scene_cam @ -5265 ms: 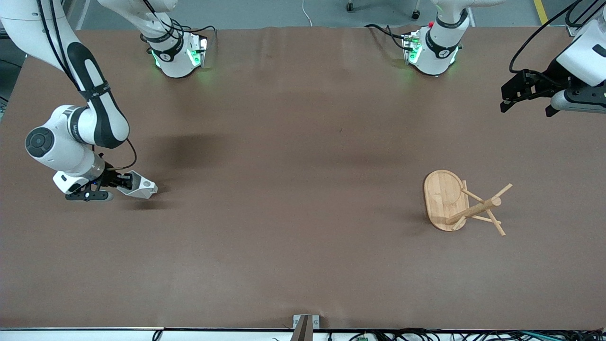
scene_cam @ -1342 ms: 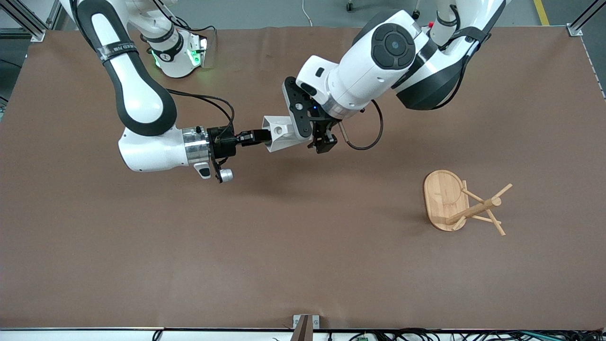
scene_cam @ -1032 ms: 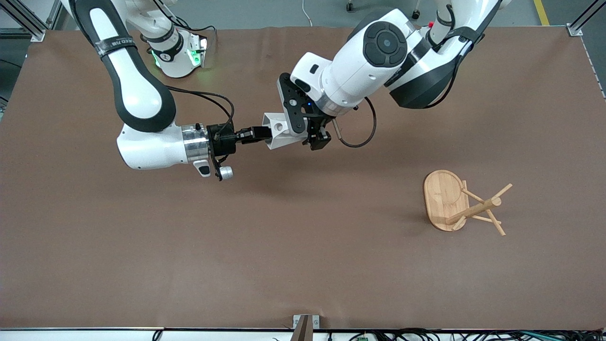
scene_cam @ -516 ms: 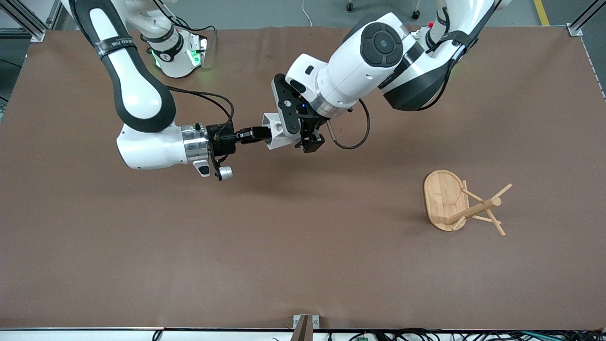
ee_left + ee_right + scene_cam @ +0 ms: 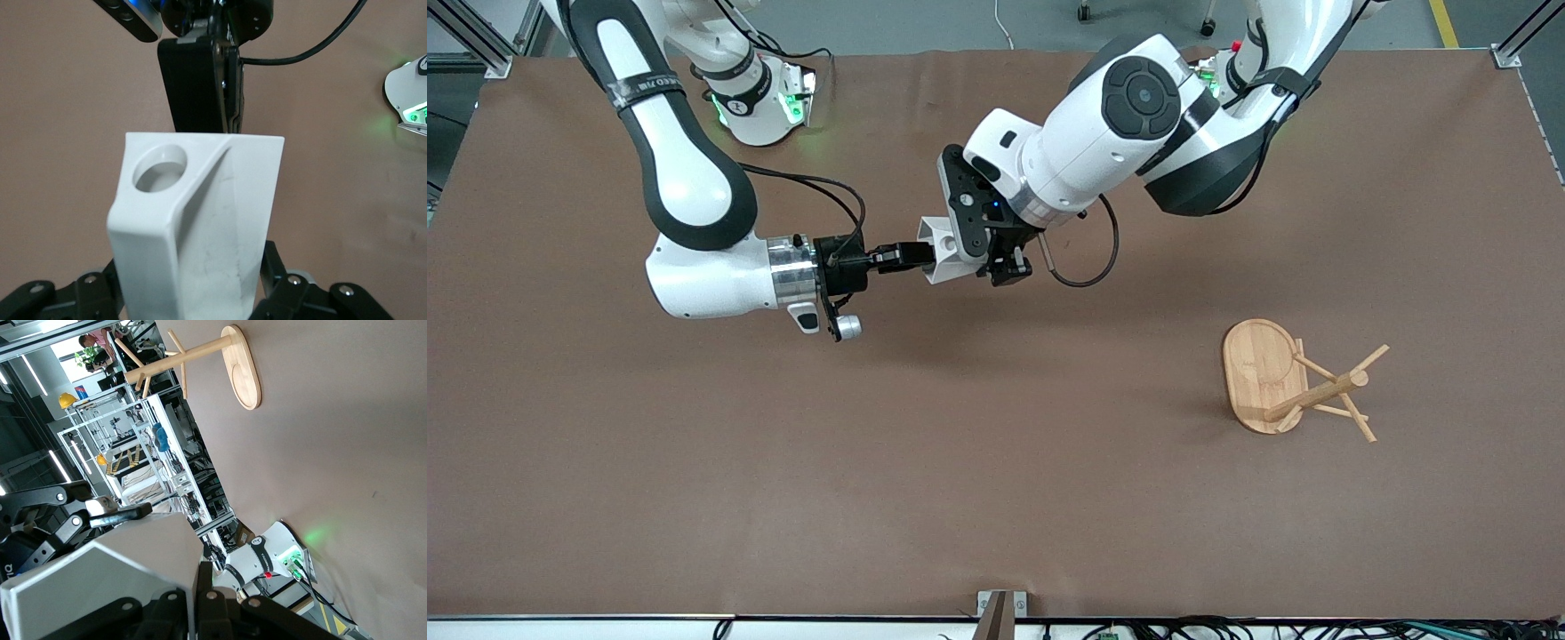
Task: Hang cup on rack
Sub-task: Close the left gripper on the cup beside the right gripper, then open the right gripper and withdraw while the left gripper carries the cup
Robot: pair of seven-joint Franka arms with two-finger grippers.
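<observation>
The white faceted cup [image 5: 941, 252] is held in the air over the middle of the table, handle hole up. My right gripper [image 5: 914, 255] is shut on its rim wall; the wall sits between the fingers in the right wrist view [image 5: 197, 600]. My left gripper [image 5: 976, 253] grips the cup's other end, one finger close along each side [image 5: 190, 297]. The cup [image 5: 200, 220] fills the left wrist view, with the right gripper's black finger [image 5: 200, 87] on it. The wooden rack [image 5: 1303, 391] stands on the table toward the left arm's end, also in the right wrist view [image 5: 193, 353].
The rack's oval bamboo base [image 5: 1258, 369] rests on the brown table mat, pegs angled out from the post. Both arm bases stand along the table's edge farthest from the front camera. Nothing else is on the mat.
Over five seconds the right arm carried the cup from its end of the table to the middle. In the last second the left gripper slid further over the cup.
</observation>
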